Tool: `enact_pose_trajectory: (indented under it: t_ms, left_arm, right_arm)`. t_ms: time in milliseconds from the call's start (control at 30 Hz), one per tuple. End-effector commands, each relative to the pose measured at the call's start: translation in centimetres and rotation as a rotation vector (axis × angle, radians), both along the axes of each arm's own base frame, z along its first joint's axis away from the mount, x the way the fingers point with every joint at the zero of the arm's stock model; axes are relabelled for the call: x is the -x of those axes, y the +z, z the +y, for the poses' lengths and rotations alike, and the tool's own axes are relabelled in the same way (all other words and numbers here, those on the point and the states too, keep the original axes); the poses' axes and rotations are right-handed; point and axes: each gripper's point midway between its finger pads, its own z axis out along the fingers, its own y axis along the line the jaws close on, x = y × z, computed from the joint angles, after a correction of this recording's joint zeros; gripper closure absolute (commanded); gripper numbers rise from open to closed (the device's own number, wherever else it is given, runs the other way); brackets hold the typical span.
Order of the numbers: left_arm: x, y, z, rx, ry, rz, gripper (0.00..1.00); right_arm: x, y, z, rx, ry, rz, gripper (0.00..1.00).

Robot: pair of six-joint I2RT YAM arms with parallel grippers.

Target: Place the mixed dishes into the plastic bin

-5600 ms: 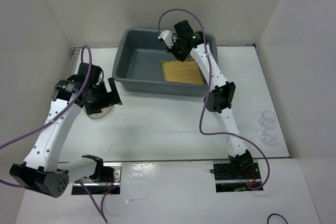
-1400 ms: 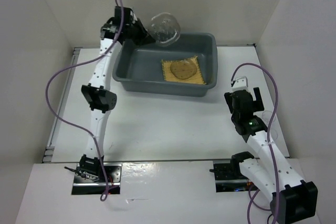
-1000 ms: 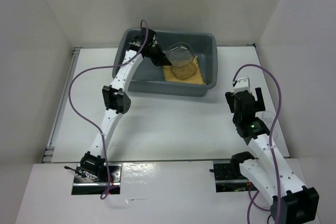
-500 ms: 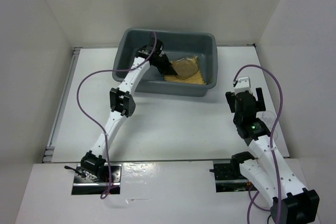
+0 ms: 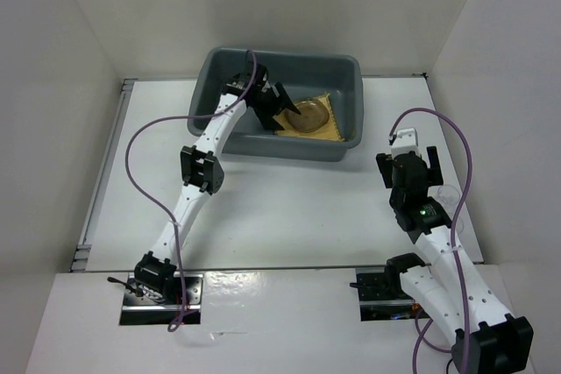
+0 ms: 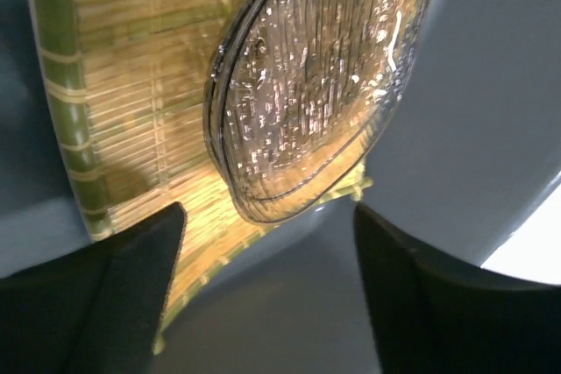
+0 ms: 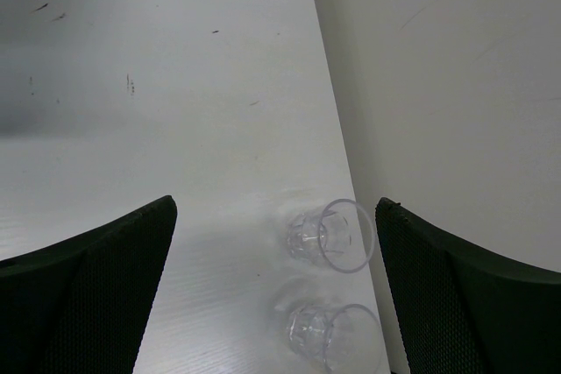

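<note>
On the overhead view my left arm reaches over the near wall of the plastic bin (image 5: 272,144), which sits at the upper centre of the frame. The left pincer (image 5: 282,104) is down inside it. The wrist camera shows that pincer (image 6: 267,238) released: both fingers are spread to the lower left and lower right corners with nothing between the pads.

Just past the fingertips lies a smoky-grey saucer (image 6: 316,85), flat on the yellow bamboo mat (image 6: 114,111). Its left edge shows a doubled rim line, so it may be two saucers nested, but I cannot tell for sure. From above, the saucer (image 5: 311,116) sits roughly at the middle of the mat (image 5: 337,131), and the mat covers the right part of the bin floor.

My right arm stands at the right of the overhead frame, with the right pincer (image 5: 408,160) over the counter (image 5: 289,208), well apart from the bin. It is released too. In its wrist view the fingers frame the lower corners, and the two glass cups (image 7: 337,236) stand upright on the counter, one behind the other, close against the white side wall (image 7: 456,85).
</note>
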Motion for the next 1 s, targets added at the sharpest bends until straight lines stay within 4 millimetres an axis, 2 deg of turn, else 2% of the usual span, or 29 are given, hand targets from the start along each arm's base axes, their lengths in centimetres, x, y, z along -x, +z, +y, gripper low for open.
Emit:
enact_pose_trajectory:
  t_ms: [0, 33, 67, 100, 167, 200, 267, 300, 333, 367, 400, 433, 467, 500, 567, 600, 633, 667, 833, 867, 900, 933, 967]
  left_arm:
    - [-0.3, 5.4, 0.4, 0.008, -0.001, -0.112, 0.11]
    - [-0.1, 7.3, 0.9, -0.009, 0.006, -0.145, 0.06]
    - [0.1, 7.8, 1.5, -0.044, 0.0, -0.169, 0.06]
    - [0.2, 9.2, 3.1, -0.1, 0.033, -0.189, 0.06]
    - [0.7, 10.3, 4.4, -0.168, 0.041, -0.217, 0.06]
    - [0.9, 11.1, 6.7, -0.249, 0.066, -0.235, 0.06]
    - [1.4, 10.8, 8.6, -0.332, 0.072, -0.225, 0.16]
    - [1.6, 11.8, 10.4, -0.393, 0.065, -0.256, 0.34]
    - [2.1, 10.9, 11.2, -0.442, 0.063, -0.222, 0.51]
    - [2.8, 8.4, 12.9, -0.507, 0.069, -0.131, 0.64]
    - [3.4, 9.6, 13.8, -0.547, 0.077, -0.15, 0.74]
    - [3.7, 9.2, 14.6, -0.587, 0.073, -0.14, 0.89]
    - [3.8, 8.9, 15.6, -0.622, 0.083, -0.13, 0.94]
    - [4.4, 7.8, 15.9, -0.639, 0.061, -0.097, 0.97]
    - [5.4, 7.5, 16.3, -0.658, 0.029, -0.077, 1.0]
    - [5.9, 6.3, 16.7, -0.684, 0.023, -0.044, 1.0]
    - [7.2, 5.1, 16.1, -0.712, -0.02, -0.012, 1.0]
    - [7.4, 4.4, 16.1, -0.742, -0.036, -0.011, 1.0]
    - [9.6, 3.4, 15.2, -0.789, -0.083, 0.012, 1.0]
    - [9.5, 4.2, 15.1, -0.774, -0.061, -0.017, 1.0]
    - [10.7, 2.8, 15.4, -0.78, -0.08, 0.026, 1.0]
    - [11.2, 2.4, 15.4, -0.769, -0.076, 0.037, 1.0]
    - [11.2, 3.3, 15.1, -0.742, -0.057, 0.002, 1.0]
  right_arm:
    - [-0.7, 1.9, 0.4, -0.033, 0.001, -0.092, 0.01]
    - [-0.7, 1.9, 0.4, -0.033, 0.001, -0.092, 0.01]
    - [-0.6, 2.2, 0.3, -0.035, 0.001, -0.103, 0.01]
    - [-0.6, 2.2, 0.3, -0.035, 0.001, -0.103, 0.01]
    - [-0.6, 2.2, 0.3, -0.035, 0.001, -0.103, 0.01]
    - [-0.6, 2.2, 0.3, -0.035, 0.001, -0.103, 0.01]
    - [-0.6, 2.2, 0.3, -0.035, 0.001, -0.103, 0.01]
    - [-0.6, 2.2, 0.3, -0.035, 0.001, -0.103, 0.01]
    - [-0.6, 2.2, 0.3, -0.035, 0.001, -0.103, 0.01]
    - [-0.6, 2.2, 0.3, -0.035, 0.001, -0.103, 0.01]
    - [-0.5, 2.4, 0.3, -0.038, 0.001, -0.112, 0.01]
    - [-0.5, 2.4, 0.3, -0.038, 0.001, -0.112, 0.01]
    - [-0.5, 2.4, 0.3, -0.038, 0.001, -0.112, 0.01]
    - [-0.4, 2.6, 0.3, -0.04, 0.001, -0.121, 0.01]
    - [-0.4, 2.6, 0.3, -0.032, 0.003, -0.117, 0.01]
    - [-0.4, 2.6, 0.3, -0.032, 0.003, -0.117, 0.01]
    - [-0.4, 2.6, 0.3, -0.032, 0.003, -0.117, 0.01]
    - [-0.4, 2.6, 0.3, -0.032, 0.003, -0.117, 0.01]
    - [-0.4, 2.6, 0.3, -0.032, 0.003, -0.117, 0.01]
    - [-0.4, 2.6, 0.3, -0.032, 0.003, -0.117, 0.01]
    - [-0.4, 2.6, 0.3, -0.032, 0.003, -0.117, 0.01]
    - [-0.4, 2.6, 0.3, -0.032, 0.003, -0.117, 0.01]
    - [-0.4, 2.8, 0.4, -0.037, 0.012, -0.125, 0.01]
